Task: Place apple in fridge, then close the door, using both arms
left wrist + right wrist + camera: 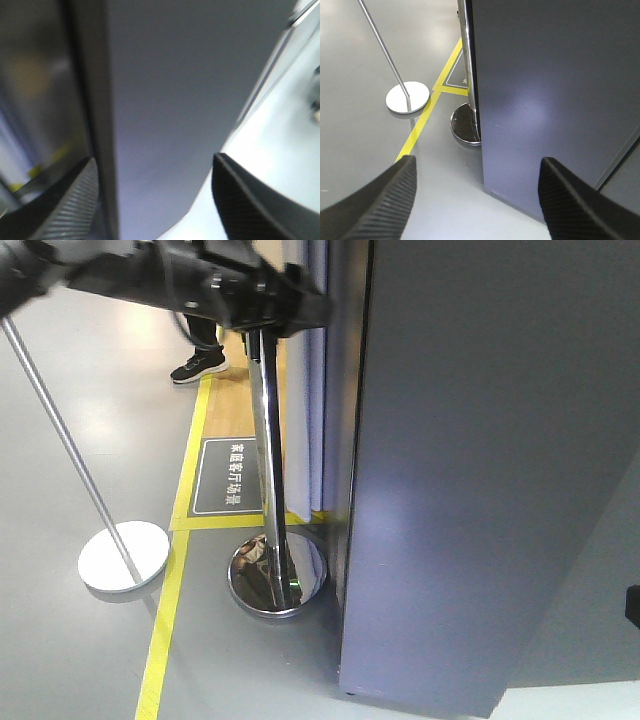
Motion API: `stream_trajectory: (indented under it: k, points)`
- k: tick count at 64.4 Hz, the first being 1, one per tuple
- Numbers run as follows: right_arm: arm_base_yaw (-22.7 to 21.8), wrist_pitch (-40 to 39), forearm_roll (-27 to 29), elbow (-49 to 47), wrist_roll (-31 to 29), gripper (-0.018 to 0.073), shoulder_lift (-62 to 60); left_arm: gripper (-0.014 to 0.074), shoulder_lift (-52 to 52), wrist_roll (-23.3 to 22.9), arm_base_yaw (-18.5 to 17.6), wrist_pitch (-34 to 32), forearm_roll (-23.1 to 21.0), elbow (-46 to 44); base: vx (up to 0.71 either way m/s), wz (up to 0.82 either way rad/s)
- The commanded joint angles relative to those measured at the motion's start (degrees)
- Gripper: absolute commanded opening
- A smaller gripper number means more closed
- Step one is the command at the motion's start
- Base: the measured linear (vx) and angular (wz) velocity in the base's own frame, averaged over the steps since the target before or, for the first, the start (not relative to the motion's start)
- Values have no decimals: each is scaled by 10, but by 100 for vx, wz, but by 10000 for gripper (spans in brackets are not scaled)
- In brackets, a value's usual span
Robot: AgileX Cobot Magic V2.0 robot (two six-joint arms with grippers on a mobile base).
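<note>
**Dark grey door filling the views**

Grey flooring with yellow tape lines (163,625) is carrying two stanchion bases (277,578) beside the door (470,470). Left hand (155,200) is straddling the door's edge, fingers spread. Right hand (477,200) is hanging released, facing the panel. Apple is showing nowhere.

Dark grey door (470,470) (upright, plain-faced).

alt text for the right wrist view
An open right pincer hovers empty before the fridge's dark grey door. To the left, a chrome stanchion base, a white stanchion base and yellow floor tape on grey floor.
</note>
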Motion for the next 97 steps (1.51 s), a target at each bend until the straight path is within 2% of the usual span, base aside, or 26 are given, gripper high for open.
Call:
stream_trajectory:
  k: [1,16,23,29,41,60,67,79,97]
  points:
    - [-2,-38,1,-13,-4,490,3,417,-45,-17,12,8,17,-21,0,0]
    - [-2,-38,1,-13,-4,490,3,376,-81,-15,41,56,31,-18,0,0]
    - [-2,-38,1,-13,-4,490,3,376,-113,-12,57,50,38,30,0,0]
    - [-2,-38,1,-13,-4,490,3,376,-160,3,68,20,38,112,0,0]
    - [-2,-38,1,-13,-4,490,3,376,-302,19,79,-94,37,320,0,0]
    - [-2,-38,1,-13,-4,490,3,376,-521,19,79,-174,29,575,0,0]
    - [-2,-38,1,-13,-4,490,3,376,-589,19,79,-205,34,630,0,0]
    - [-2,-38,1,-13,-4,490,3,376,-660,19,79,-234,35,672,0,0]
    - [-2,-38,1,-13,-4,490,3,376,-674,19,79,-202,34,676,0,0]
